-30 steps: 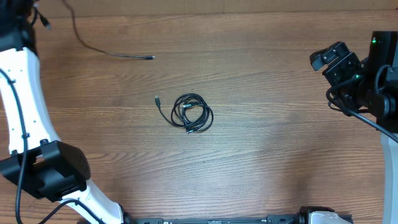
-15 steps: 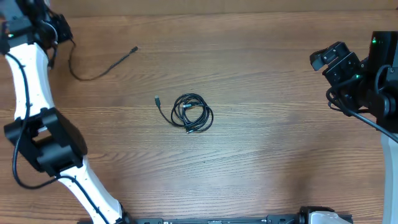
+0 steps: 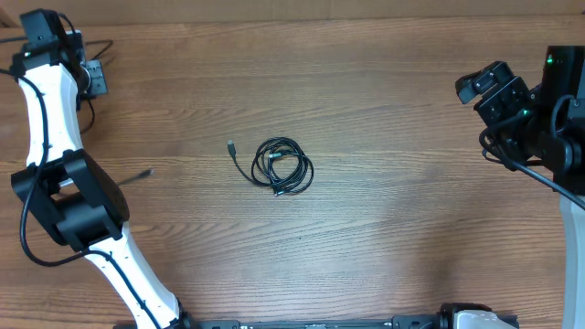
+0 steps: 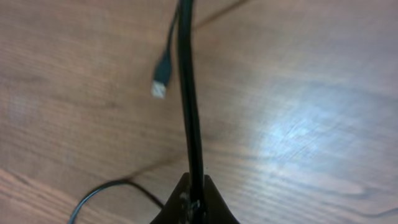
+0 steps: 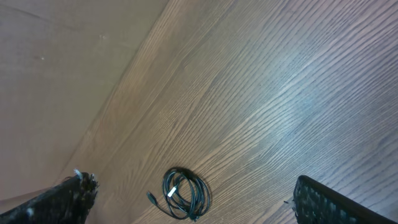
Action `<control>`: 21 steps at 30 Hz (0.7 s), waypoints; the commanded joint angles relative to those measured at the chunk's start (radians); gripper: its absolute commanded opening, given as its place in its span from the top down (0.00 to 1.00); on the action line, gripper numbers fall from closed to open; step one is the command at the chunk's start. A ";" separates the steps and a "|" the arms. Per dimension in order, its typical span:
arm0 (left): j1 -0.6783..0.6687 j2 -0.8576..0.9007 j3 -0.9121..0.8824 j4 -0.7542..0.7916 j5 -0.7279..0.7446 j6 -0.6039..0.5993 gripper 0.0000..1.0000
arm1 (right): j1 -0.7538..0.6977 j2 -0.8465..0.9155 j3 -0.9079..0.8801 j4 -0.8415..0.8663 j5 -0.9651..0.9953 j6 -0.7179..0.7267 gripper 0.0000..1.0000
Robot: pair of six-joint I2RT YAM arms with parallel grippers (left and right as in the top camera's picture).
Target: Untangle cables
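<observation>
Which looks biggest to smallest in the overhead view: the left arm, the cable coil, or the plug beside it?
1. left arm, by far, though nearer the camera
2. cable coil
3. plug, a tiny tip left of the coil

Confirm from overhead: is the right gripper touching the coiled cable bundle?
No, the right gripper sits near the right edge of the table, well apart from the coiled cable bundle at mid-table.

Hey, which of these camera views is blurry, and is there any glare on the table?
Left wrist view: soft focus, the pinched cable and its plug smeared, bright glare on the table. Right wrist view: faint sheen on wood. Overhead: even light, cable bundle sharp.
</observation>
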 commanded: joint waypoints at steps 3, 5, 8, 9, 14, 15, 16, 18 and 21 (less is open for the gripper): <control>-0.003 0.070 0.009 -0.063 -0.153 0.040 0.96 | -0.003 -0.004 0.003 0.005 0.010 -0.008 0.00; -0.006 0.071 0.009 -0.075 -0.206 0.040 0.90 | -0.003 -0.004 0.003 0.005 0.010 -0.008 0.00; -0.012 0.065 0.009 -0.100 -0.272 0.039 0.50 | -0.003 -0.004 0.003 0.005 0.010 -0.008 0.00; -0.014 0.060 0.009 -0.107 -0.274 0.034 0.48 | -0.003 -0.004 0.003 0.005 0.010 -0.008 0.00; -0.020 -0.007 0.012 -0.113 -0.231 -0.154 0.20 | -0.003 -0.004 0.003 0.005 0.010 -0.008 0.00; -0.020 -0.030 0.014 -0.114 -0.196 -0.193 0.10 | -0.003 -0.004 0.003 0.005 0.010 -0.008 0.00; -0.020 -0.055 0.016 -0.115 -0.154 -0.224 0.03 | -0.003 -0.004 0.003 0.005 0.010 -0.008 0.00; -0.018 -0.114 0.016 -0.117 -0.048 -0.268 0.03 | -0.003 -0.004 0.003 0.005 0.010 -0.008 0.00; -0.011 -0.219 0.016 -0.122 0.139 -0.359 0.00 | -0.003 -0.004 0.003 0.005 0.010 -0.008 0.00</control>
